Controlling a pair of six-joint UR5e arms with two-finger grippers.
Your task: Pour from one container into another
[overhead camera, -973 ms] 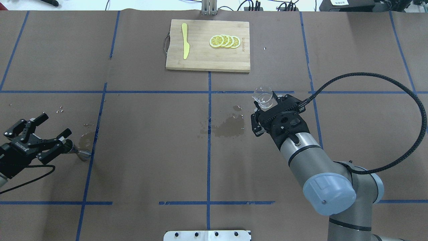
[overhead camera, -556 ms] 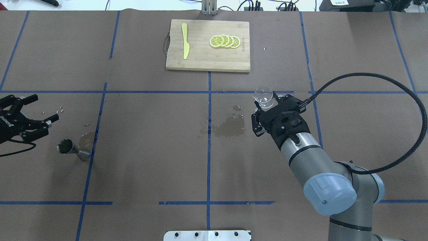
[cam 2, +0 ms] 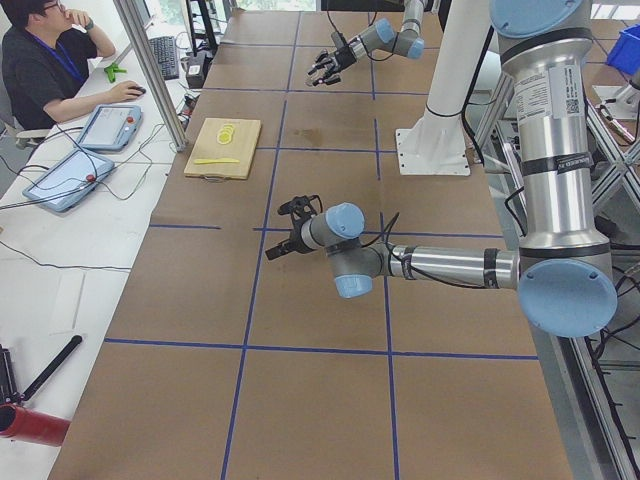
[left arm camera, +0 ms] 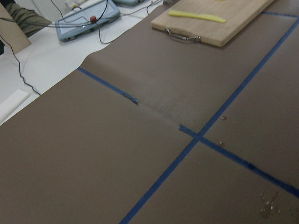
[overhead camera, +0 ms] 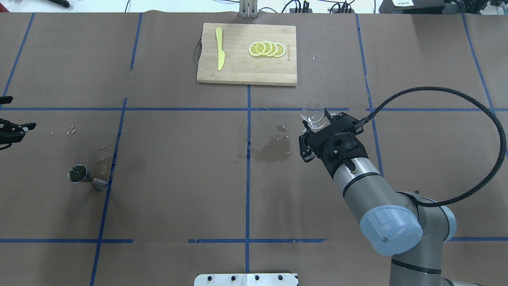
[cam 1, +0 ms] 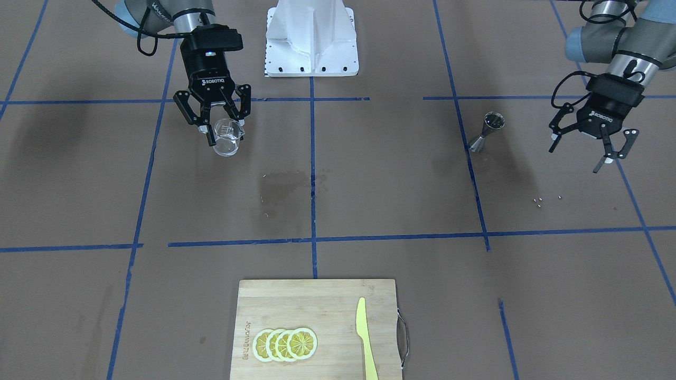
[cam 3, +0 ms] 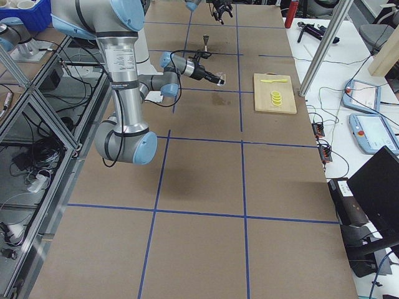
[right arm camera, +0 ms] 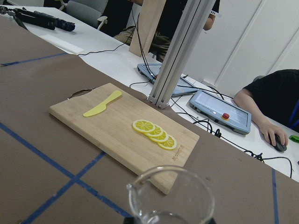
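Note:
The clear glass beaker (overhead camera: 313,116) hangs above the table right of centre, upright, with my right gripper (cam 1: 222,132) shut on it. Its rim and pouring lip fill the bottom of the right wrist view, where the beaker (right arm camera: 171,196) is seen from close up. The steel jigger (overhead camera: 87,178) stands by itself on the table at the left, next to a blue tape line. My left gripper (cam 1: 581,155) hovers open and empty, well clear of the jigger (cam 1: 486,132). Overhead, both fingertips of it show at the left edge.
A bamboo cutting board (overhead camera: 238,69) with lemon slices (overhead camera: 266,49) and a yellow knife (overhead camera: 219,48) lies at the far middle. A wet patch (overhead camera: 274,151) darkens the paper near the beaker; a smaller damp stain (overhead camera: 103,165) is beside the jigger.
My left gripper has let go of the jigger and drawn back to the left, almost out of the overhead view. The jigger stays standing. The right arm with the beaker has barely moved.

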